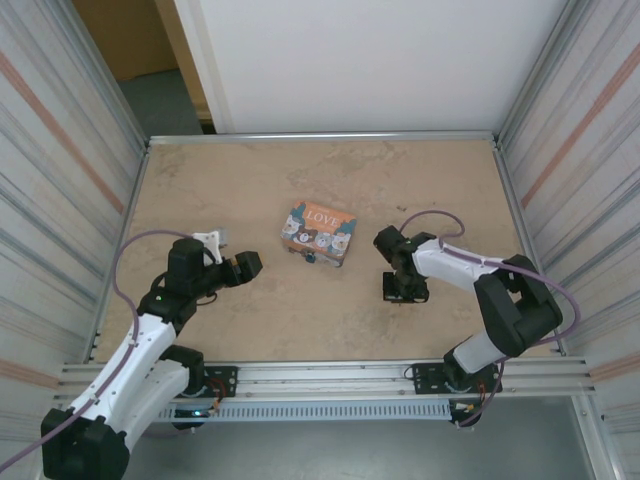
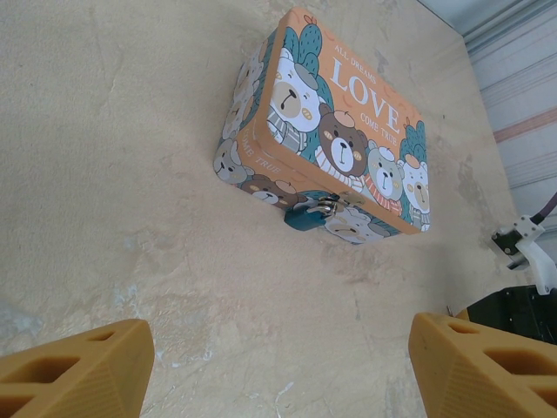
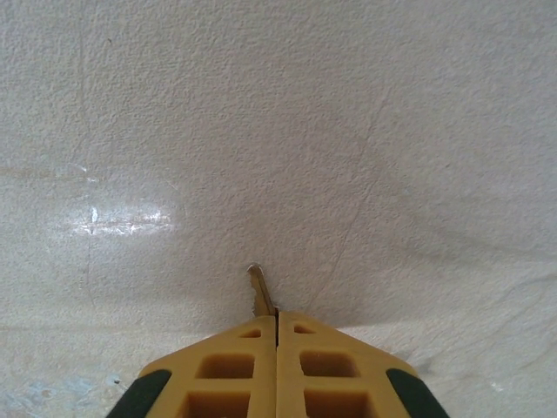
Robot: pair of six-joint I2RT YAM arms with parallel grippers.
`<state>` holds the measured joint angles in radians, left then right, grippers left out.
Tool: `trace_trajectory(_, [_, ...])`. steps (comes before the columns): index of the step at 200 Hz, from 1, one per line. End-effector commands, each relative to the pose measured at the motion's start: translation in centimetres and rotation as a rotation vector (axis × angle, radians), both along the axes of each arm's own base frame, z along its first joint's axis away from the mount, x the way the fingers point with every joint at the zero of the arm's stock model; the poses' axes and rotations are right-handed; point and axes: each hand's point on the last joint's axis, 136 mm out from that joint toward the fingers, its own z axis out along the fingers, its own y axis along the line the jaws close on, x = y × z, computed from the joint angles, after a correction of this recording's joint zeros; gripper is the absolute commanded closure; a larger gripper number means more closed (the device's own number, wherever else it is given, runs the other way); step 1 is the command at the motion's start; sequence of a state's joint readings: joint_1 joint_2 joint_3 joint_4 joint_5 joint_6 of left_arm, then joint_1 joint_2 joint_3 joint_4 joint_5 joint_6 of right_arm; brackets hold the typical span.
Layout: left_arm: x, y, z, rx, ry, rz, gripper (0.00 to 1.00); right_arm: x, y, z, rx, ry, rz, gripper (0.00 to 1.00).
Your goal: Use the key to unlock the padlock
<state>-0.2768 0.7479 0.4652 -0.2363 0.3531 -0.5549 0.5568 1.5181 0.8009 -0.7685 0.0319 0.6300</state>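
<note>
Two arms sit low over the worktop [image 3: 392, 131]. The right claw [image 3: 277, 324] is clamped tight on a small key [image 3: 259, 294], whose tip points down at the surface. The left claw [image 2: 278, 370] is spread wide and holds nothing. Beyond it, mid-worktop, the blue-teal padlock [image 2: 305, 216] hangs on the front face of the LOVE box [image 2: 348, 113].

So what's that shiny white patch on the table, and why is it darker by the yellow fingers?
Right wrist view: the patch is light glaring off the table, and the darker area around the key is shadow from the shut fingers. Left wrist view: the box throws only a soft shadow along its lower edge.
</note>
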Motion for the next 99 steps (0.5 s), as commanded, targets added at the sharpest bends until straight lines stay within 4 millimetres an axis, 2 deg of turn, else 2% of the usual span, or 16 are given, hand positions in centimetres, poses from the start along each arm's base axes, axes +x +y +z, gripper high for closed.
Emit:
trace_trajectory(1, [0.3, 0.3, 0.9, 0.008, -0.015, 0.015, 0.22, -0.9, -0.3, -0.2, 0.015, 0.022, -0.030, 1.00])
trace_trajectory(47, [0.3, -0.3, 2.1, -0.055, -0.028, 0.008, 0.22, 0.2, 0.7, 1.1, 0.105, -0.069, -0.033, 1.00])
trace_trajectory(99, [-0.2, -2.1, 4.0, -0.199, -0.008, -0.019, 0.24, 2.1, 3.3, 4.8, 0.287, -0.246, 0.010, 1.00])
